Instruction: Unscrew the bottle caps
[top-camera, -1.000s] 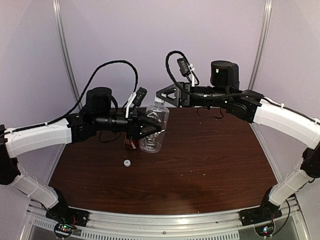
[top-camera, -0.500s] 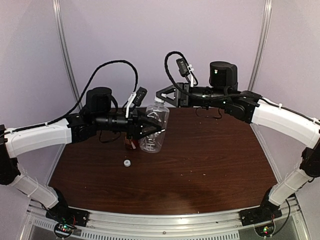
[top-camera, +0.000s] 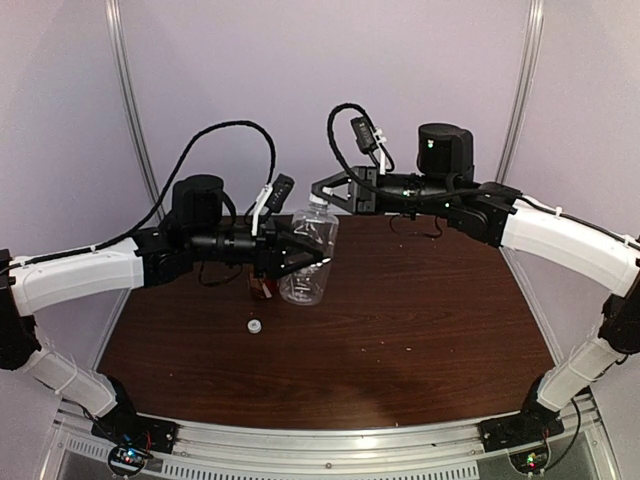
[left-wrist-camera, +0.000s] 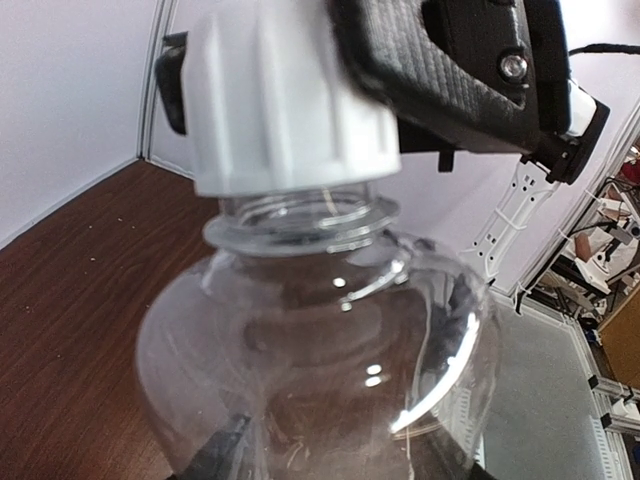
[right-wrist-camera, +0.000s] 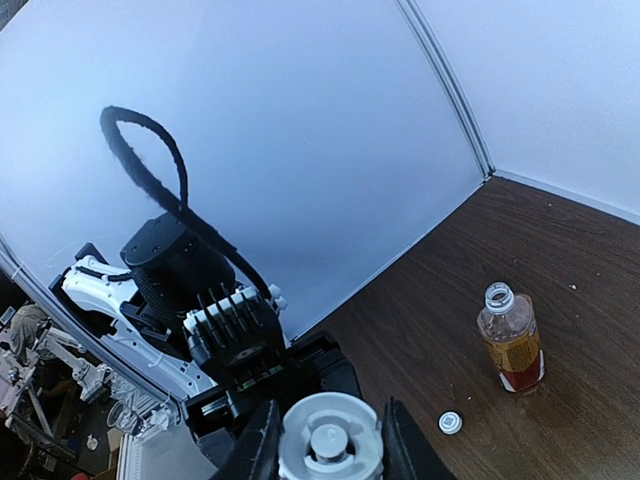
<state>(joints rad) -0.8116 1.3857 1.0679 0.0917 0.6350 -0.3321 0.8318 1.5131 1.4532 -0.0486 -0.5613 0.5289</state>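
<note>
Left fingers: closed around the body of the clear bottle, which is gripped at its middle and held tilted, lifted off the table
Right fingers: closed on the white cap, one finger set against each side of it, as shown from the right wrist
Clear bottle: held in the air between the two arms, over the far middle part of the table, with its neck turned up towards the right fingers; its rounded, colourless shoulder fills the left wrist view
White cap: seated on the clear bottle's neck, ribbed on its sides, with the neck ring shown just below its rim and a black finger laid across its upper right
Amber bottle: stood upright on the table, its neck open and uncapped, a red label wrapped round its lower part; largely hidden behind the left fingers in the top view
Loose cap: laid flat on the table near the amber bottle, apart from it, on the side nearer the arm bases
Table: dark wood grain, bounded by pale walls
</note>
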